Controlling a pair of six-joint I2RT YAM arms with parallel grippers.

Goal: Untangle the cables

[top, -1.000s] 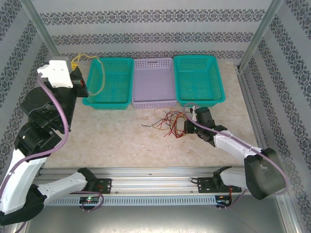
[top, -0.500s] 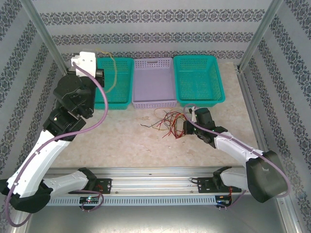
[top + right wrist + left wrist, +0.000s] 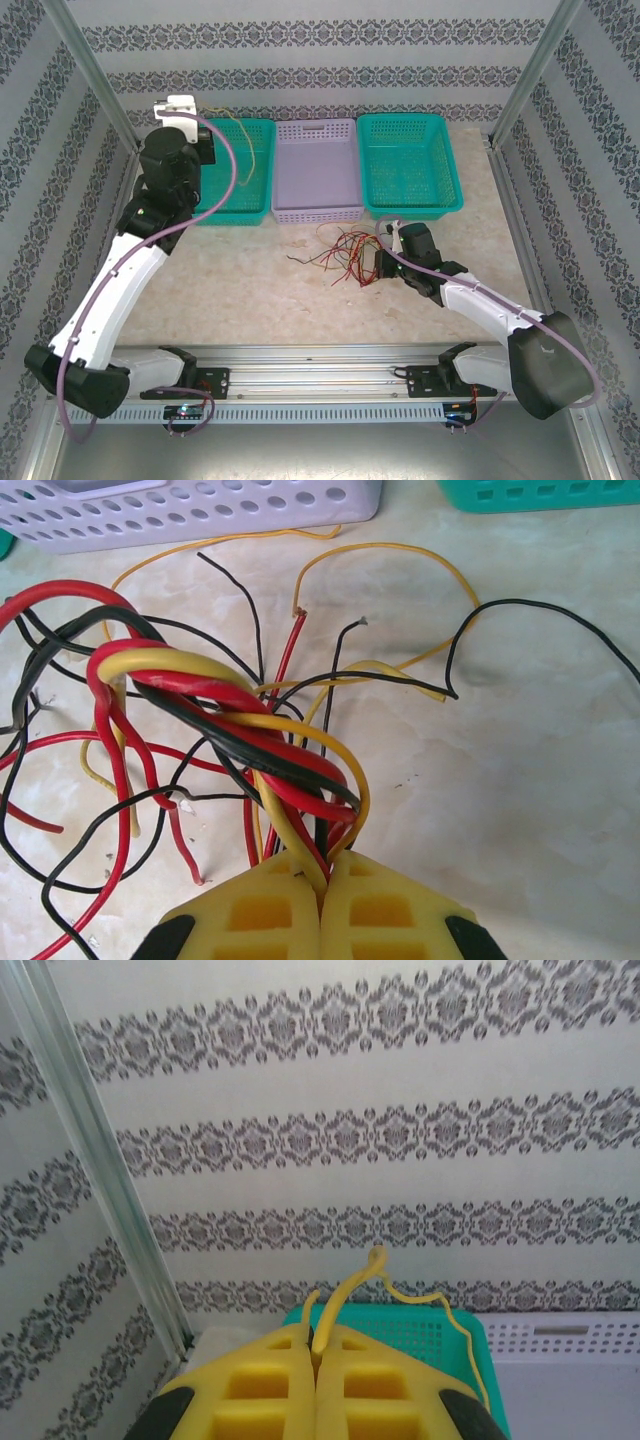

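Now the left claw (image 3: pixel 318 1352) is gripping a yellow cable (image 3: pixel 350 1288) over a basket (image 3: pixel 240 213), release due. The right claw (image 3: pixel 322 868) is clamping the tangle (image 3: pixel 200 695).

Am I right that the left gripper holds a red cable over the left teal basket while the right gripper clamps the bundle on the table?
Almost: the left wrist view shows the cable in the left gripper is yellow, not red. It hangs over the left teal basket, and the right gripper clamps the bundle on the table.
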